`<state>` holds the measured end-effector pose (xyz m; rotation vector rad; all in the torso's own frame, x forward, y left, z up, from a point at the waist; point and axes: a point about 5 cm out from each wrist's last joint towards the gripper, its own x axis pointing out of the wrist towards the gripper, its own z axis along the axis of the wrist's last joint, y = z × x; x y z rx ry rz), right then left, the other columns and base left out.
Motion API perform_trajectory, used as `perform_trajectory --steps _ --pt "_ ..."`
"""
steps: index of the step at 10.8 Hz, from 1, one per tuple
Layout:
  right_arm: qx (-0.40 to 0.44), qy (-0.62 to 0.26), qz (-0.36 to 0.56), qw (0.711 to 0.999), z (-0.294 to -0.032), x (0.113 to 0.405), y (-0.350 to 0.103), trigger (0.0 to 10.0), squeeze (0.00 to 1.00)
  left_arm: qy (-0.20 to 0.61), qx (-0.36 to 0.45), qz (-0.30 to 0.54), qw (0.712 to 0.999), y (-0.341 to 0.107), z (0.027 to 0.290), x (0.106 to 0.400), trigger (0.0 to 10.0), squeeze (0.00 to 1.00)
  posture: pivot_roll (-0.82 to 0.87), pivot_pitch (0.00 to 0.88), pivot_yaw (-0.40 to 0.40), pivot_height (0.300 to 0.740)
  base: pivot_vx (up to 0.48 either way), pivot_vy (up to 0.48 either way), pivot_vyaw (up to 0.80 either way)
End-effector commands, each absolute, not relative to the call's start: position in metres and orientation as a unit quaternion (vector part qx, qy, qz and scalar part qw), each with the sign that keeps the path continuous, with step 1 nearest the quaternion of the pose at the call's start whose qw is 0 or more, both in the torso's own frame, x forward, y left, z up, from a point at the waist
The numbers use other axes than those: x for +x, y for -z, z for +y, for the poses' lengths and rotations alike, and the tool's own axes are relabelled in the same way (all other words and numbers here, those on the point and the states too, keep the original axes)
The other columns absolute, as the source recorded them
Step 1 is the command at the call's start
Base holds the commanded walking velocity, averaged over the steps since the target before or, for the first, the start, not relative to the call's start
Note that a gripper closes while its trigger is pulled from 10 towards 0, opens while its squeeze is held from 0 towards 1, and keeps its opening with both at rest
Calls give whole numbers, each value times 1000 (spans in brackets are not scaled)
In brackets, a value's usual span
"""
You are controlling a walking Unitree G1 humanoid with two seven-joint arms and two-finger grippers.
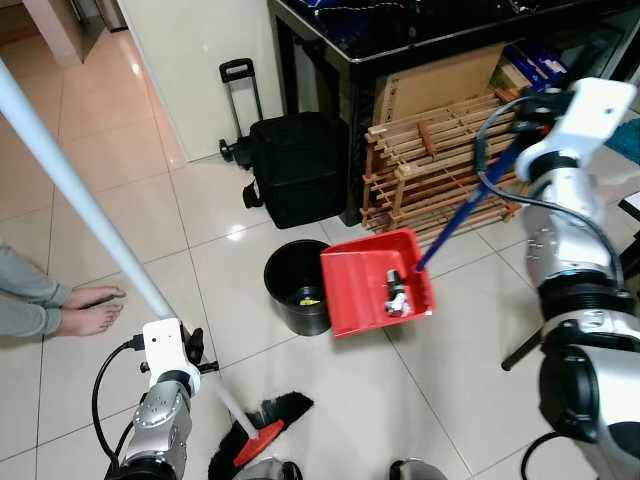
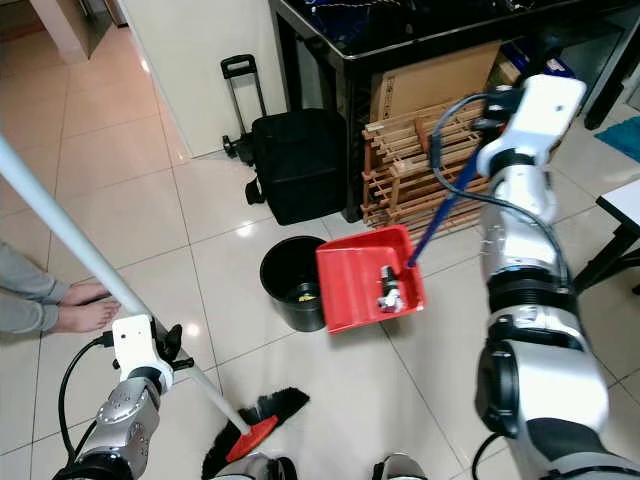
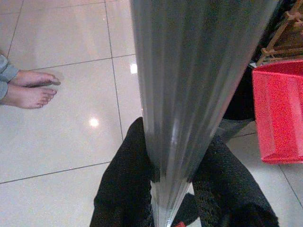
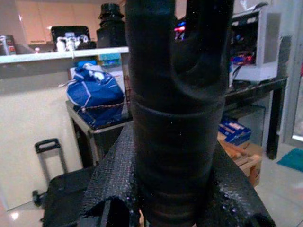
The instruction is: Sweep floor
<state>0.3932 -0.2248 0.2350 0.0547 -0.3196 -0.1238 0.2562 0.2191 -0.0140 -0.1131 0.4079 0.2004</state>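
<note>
Red dustpan (image 1: 375,282) w/ blue handle (image 1: 470,212). Black bin (image 1: 296,283), black trolley bag (image 1: 298,165). Broom (image 1: 262,430): black bristles, red head, pale grey-white pole (image 1: 75,190). Floor (image 1: 120,170) glossy beige tiles. Rack (image 1: 440,160) natural wood. Person's sleeve (image 1: 25,295) grey.

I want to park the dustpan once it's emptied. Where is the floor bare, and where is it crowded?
Bare tiles lie right of the red dustpan, toward the robot's right arm, and between the black bin and the person's feet. It is crowded behind: black trolley bag, wooden rack and dark table stand packed together.
</note>
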Motion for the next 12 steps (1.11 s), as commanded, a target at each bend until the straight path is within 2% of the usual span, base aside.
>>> perform_trajectory --steps 1,6,12 --pt "34 53 -192 979 -217 393 -253 10000 0 -101 -55 226 967 22 219 249 10000 0 -154 66 92 740 0 0 0" --pt "41 16 -160 986 -182 399 -245 10000 0 -101 -57 225 968 22 217 251 10000 0 -152 60 87 740 0 0 0" --pt "27 13 -149 988 -184 397 -240 10000 0 -104 -59 224 967 22 218 251 10000 0 -151 62 86 740 0 0 0"
